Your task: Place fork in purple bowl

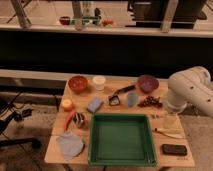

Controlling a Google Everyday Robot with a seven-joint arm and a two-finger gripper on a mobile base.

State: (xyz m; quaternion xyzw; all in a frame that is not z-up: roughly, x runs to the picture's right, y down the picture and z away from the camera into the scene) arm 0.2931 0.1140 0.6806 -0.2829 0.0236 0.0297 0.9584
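My gripper (170,121) hangs spread open and empty over the right side of the table (187,160). The fork (155,116) lies just beside it, toward the green tray (122,117); I can't make out its long axis. The purple bowl (148,83) sits farther back.

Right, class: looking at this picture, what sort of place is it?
Probably a robot-testing lab rather than a home kitchen. A white robot arm stands at the right edge of a wooden table laid out with a purple bowl and a green tray. Its gripper is in view.
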